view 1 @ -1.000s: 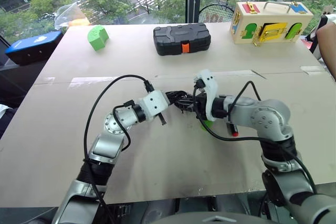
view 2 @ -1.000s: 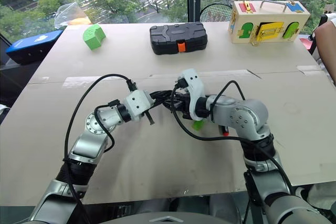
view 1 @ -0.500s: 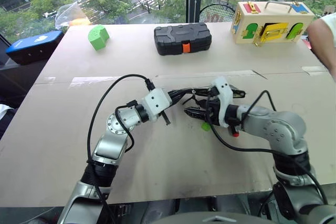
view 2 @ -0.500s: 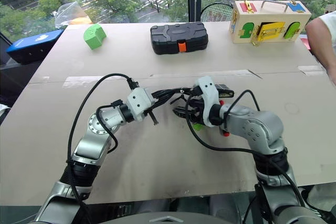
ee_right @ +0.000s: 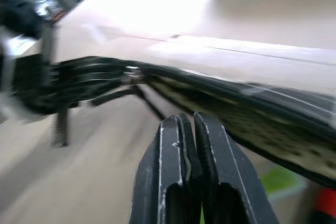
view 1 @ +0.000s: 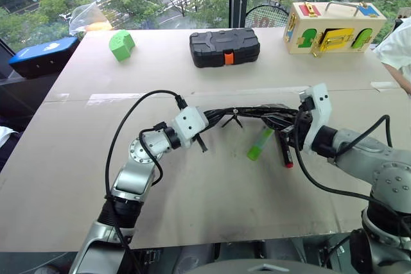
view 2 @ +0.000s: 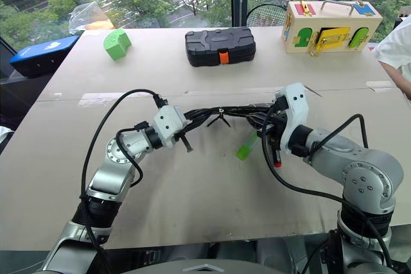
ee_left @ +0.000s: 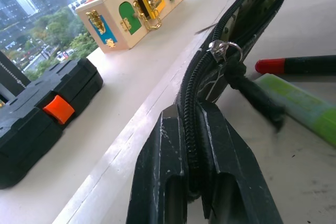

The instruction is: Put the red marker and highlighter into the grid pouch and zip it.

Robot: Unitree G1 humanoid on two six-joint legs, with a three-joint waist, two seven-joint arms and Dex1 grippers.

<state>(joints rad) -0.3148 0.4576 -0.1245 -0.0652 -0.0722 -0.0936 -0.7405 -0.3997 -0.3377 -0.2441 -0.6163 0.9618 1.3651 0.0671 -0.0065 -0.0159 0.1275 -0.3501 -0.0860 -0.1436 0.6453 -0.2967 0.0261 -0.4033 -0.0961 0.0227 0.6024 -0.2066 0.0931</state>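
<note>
The grid pouch hangs stretched above the counter, its long axis running side to side between the two grippers, its zipper edge partly open past the pull. The left gripper has its fingers clamped on the pouch's zipper end. The right gripper sits at the pouch's other end with its fingers pressed together; whether they pinch fabric cannot be told. Below the pouch, the highlighter lies on the counter pointing diagonally away and to the right, and the red marker lies just beside it, running near to far with its red end nearest.
</note>
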